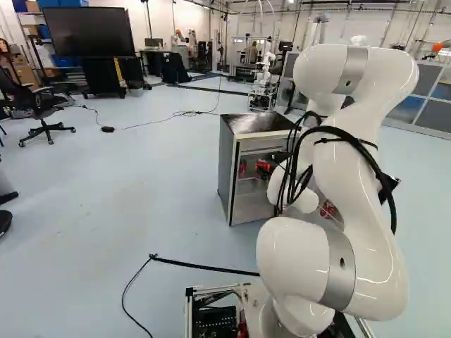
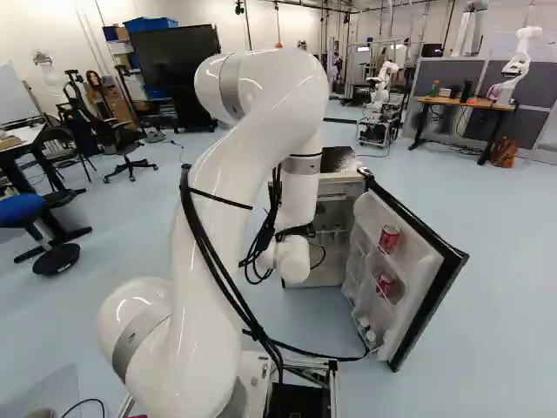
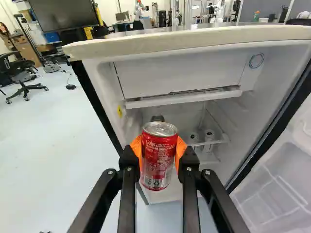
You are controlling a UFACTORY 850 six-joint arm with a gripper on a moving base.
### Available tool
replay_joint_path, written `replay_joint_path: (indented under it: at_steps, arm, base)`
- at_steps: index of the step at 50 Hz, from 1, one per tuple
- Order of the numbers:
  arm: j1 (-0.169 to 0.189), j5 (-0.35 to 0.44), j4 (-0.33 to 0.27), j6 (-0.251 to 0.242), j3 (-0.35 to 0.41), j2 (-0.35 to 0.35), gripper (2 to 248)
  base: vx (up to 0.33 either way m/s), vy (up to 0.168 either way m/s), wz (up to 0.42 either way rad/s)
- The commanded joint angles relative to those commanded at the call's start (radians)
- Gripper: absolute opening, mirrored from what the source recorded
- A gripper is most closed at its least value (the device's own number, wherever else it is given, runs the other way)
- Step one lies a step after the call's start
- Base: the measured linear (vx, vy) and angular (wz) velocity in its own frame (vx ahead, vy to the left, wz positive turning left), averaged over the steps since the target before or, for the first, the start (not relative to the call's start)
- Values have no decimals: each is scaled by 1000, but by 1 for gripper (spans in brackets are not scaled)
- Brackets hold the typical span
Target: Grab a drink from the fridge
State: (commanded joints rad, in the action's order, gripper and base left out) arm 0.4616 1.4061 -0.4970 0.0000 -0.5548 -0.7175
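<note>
The gripper (image 3: 159,151) has the red can (image 3: 159,162) clasped between its two orange pads (image 3: 137,148), one on each side. The step in hand looks to be bringing it away: hold the squeeze firm but short of denting, draw back level and slowly, and give the open door (image 2: 414,268) a wide berth. The can stands upright at the fingertips, its lid above the pads, before the open fridge (image 3: 189,42).
</note>
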Motion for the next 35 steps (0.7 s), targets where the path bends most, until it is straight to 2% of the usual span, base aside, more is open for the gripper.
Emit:
replay_joint_path:
  at_steps: [35]
  arm:
    - [2, 0, 0, 0, 63, 129, 89]
  base:
    - [0, 0, 0]
